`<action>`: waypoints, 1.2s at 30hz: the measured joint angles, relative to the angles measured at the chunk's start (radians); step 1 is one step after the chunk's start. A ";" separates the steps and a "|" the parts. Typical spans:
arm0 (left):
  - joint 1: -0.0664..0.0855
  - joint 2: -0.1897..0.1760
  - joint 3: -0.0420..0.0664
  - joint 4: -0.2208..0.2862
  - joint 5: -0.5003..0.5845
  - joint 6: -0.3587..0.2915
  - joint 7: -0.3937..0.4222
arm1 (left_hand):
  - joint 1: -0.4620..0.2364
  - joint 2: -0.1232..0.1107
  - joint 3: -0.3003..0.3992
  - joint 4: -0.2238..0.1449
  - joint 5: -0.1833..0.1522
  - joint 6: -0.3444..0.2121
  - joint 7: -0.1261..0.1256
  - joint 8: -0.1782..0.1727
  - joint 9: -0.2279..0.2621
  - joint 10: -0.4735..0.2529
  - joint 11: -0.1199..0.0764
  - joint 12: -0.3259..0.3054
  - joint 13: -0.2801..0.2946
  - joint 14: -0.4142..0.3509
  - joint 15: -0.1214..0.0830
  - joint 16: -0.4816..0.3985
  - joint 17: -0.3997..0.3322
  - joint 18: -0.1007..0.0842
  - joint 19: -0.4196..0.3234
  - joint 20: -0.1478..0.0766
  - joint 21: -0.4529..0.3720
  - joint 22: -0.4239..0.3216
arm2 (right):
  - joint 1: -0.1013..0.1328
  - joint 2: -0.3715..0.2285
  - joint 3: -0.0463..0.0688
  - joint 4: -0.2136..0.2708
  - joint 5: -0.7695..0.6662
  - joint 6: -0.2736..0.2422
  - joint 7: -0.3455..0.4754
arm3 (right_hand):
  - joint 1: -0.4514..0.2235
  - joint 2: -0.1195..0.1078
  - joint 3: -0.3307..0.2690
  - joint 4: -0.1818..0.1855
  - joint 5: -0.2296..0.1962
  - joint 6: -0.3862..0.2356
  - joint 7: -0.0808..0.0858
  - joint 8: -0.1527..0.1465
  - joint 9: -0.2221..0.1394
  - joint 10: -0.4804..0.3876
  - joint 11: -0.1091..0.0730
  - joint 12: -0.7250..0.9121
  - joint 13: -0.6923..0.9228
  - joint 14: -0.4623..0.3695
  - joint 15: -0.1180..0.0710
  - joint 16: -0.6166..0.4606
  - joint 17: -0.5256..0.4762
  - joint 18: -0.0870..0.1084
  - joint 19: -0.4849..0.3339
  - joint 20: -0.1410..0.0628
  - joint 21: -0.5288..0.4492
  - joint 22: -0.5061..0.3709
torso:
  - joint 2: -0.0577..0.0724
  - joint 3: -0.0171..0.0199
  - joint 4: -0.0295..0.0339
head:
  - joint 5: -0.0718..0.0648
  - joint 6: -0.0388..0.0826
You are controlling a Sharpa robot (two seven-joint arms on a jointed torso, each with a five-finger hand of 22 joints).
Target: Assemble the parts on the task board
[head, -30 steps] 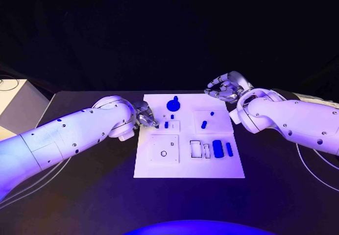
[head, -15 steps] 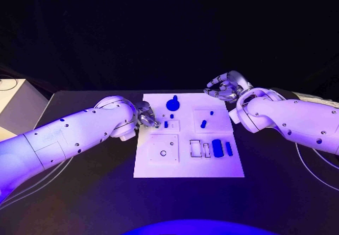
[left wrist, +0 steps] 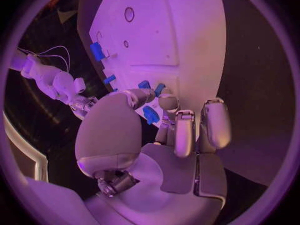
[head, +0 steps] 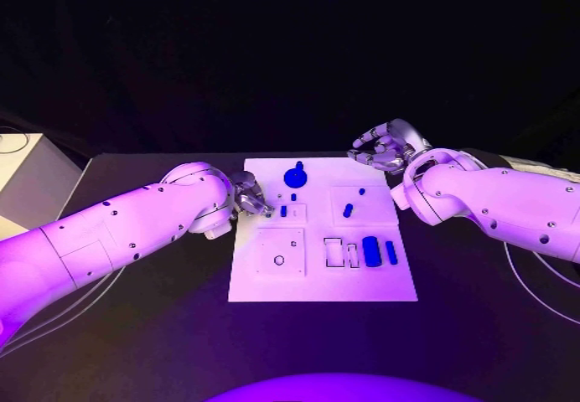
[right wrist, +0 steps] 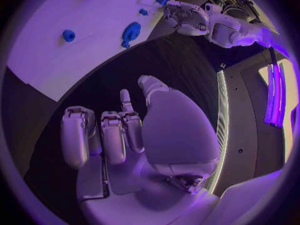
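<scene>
Counter: black counter (head: 145, 335) with a dark room behind it, and the white task board (head: 324, 285) sat in the middle.
Left hand: left hand (head: 251, 199) was at the board's left edge, about halfway up its far half. In the left wrist view its fingers (left wrist: 181, 135) were curled in close over the board, right by a couple of small blue parts (left wrist: 150, 114). Couldn't tell if it was actually pinching one or just touching, tbh.
Right hand: right hand (head: 385, 148) hung over the bare counter just past the board's far right corner, fingers curled in, nothing in them as far as the right wrist view showed.
Round part: a big blue round part (head: 296, 177) sat near the board's far edge, roughly mid-width.
Small pegs: two little blue pegs (head: 348, 210) were on the square panel on the board's right side.
Long parts: two blue bars (head: 371, 250) lay side by side near the right edge, beside some empty rectangular slots (head: 335, 252).
Left panel: a square plate with a hole (head: 279, 260) was on the board's near left side.
</scene>
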 measured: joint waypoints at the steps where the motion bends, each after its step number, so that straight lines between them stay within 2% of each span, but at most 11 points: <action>1: 0.000 0.000 0.000 -0.001 0.000 0.000 0.000 | -0.004 0.001 -0.003 -0.003 0.000 0.000 0.000 0.000 0.000 0.000 0.000 0.000 0.000 -0.003 -0.003 0.000 0.000 0.000 0.000 0.000 0.000 0.000 | 0.000 0.000 0.000 0.000 0.000 0.000 0.000 | 0.000 0.000 0.000 0.000 0.000 0.000 0.000 0.000 0.000 0.000 0.000 0.000 0.000 0.000 0.000 0.000 0.000 0.000 0.000 0.000 0.000 0.000 | 0.000 0.0001 0.0000 | 0.000 0.000; 3: 0.000 0.000 0.000 -0.001 0.000 0.000 0.001 | -0.016 -0.002 0.028 -0.042 -0.003 0.003 -0.003 0.001 0.001 0.000 0.000 0.000 -0.001 0.000 -0.007 0.000 0.000 0.000 0.002 -0.002 0.000 0.000 | 0.000 0.000 0.000 0.000 0.000 0.000 0.000 | 0.000 0.000 0.000 0.000 0.000 0.000 0.000 0.000 0.000 0.000 0.000 0.000 0.000 0.000 0.000 0.000 0.000 0.000 0.000 0.000 0.000 0.000 | 0.000 -0.0001 -0.0006 | 0.000 0.000; 8: 0.000 -0.001 0.000 -0.004 -0.001 0.002 0.002 | -0.034 -0.003 -0.005 -0.072 -0.008 0.016 -0.016 -0.011 -0.013 -0.004 -0.004 0.004 -0.001 0.000 -0.007 0.000 0.000 0.000 0.004 -0.004 0.000 -0.004 | 0.000 -0.001 0.000 0.000 0.000 0.000 0.000 | 0.000 0.000 0.003 0.000 0.000 -0.004 -0.001 0.000 0.000 0.000 0.000 0.000 0.000 0.000 0.000 0.000 0.000 0.000 0.000 0.000 0.000 0.000 | 0.000 -0.0003 -0.0010 | 0.000 0.000; 12: 0.000 -0.003 0.000 -0.003 -0.002 0.004 0.002 | -0.037 0.000 -0.090 -0.022 -0.008 0.022 -0.021 -0.021 -0.023 -0.010 -0.009 0.004 -0.003 0.000 -0.007 0.000 0.000 0.000 0.004 -0.004 -0.004 -0.009 | 0.000 -0.001 0.000 0.000 0.000 0.000 0.000 | -0.004 -0.004 0.006 0.000 0.000 -0.007 -0.001 0.000 0.000 0.000 0.000 0.000 0.000 0.000 0.000 0.000 0.000 0.000 0.000 0.000 0.000 0.000 | -0.001 -0.0006 -0.0008 | -0.002 -0.001; 18: -0.004 -0.011 0.000 0.007 -0.003 0.010 0.002 | -0.041 0.000 -0.166 0.032 -0.008 0.023 -0.015 -0.021 -0.023 -0.019 -0.003 0.004 -0.005 0.000 -0.007 0.000 0.000 0.000 0.004 -0.004 -0.008 -0.011 | -0.001 -0.002 0.000 0.001 0.000 0.000 0.001 | -0.004 -0.004 0.006 0.000 0.000 -0.007 0.000 0.000 0.000 0.000 0.000 0.000 0.000 0.000 0.000 0.000 0.000 0.000 0.000 0.000 0.000 0.000 | -0.001 -0.0010 -0.0007 | -0.003 0.001; 29: -0.010 -0.031 0.003 0.038 -0.003 0.006 0.002 | -0.074 0.020 -0.242 0.043 -0.008 0.018 -0.009 -0.021 -0.022 -0.019 -0.003 0.008 -0.001 0.000 -0.007 0.000 0.000 0.000 0.004 -0.004 -0.008 -0.011 | -0.002 -0.004 0.000 0.001 0.000 0.000 0.001 | -0.004 -0.004 0.006 0.000 0.000 -0.007 0.000 0.000 0.000 0.000 0.000 0.000 0.000 0.000 0.000 0.000 0.000 0.000 0.000 0.000 0.000 0.000 | 0.000 -0.0013 -0.0008 | -0.005 0.004; 32: -0.013 -0.038 0.009 0.047 -0.003 0.004 0.001 | -0.077 0.017 -0.249 0.042 -0.008 0.016 -0.008 -0.024 -0.024 -0.018 -0.003 0.008 -0.002 0.000 -0.007 0.000 0.000 0.000 0.004 -0.004 -0.008 -0.011 | -0.002 -0.004 0.000 0.001 0.000 0.000 0.001 | -0.004 -0.004 0.006 0.000 0.000 -0.007 0.000 0.000 0.000 0.000 0.000 0.000 0.000 0.000 0.000 0.000 0.000 0.000 0.000 0.000 0.000 0.000 | 0.000 -0.0016 -0.0007 | -0.005 0.004; 36: -0.014 -0.049 0.029 0.061 -0.002 -0.001 0.000 | -0.085 0.020 -0.267 0.043 -0.008 0.016 -0.008 -0.024 -0.024 -0.022 0.000 0.008 -0.006 0.000 -0.007 -0.004 0.000 0.000 0.004 -0.004 -0.012 -0.014 | -0.002 -0.006 0.000 0.001 0.000 0.000 0.001 | -0.004 -0.004 0.006 0.000 0.000 -0.007 -0.001 0.000 -0.001 0.000 0.000 0.000 0.000 0.000 0.000 0.000 0.000 0.000 0.000 0.000 0.000 0.000 | 0.000 -0.0018 -0.0001 | -0.006 0.005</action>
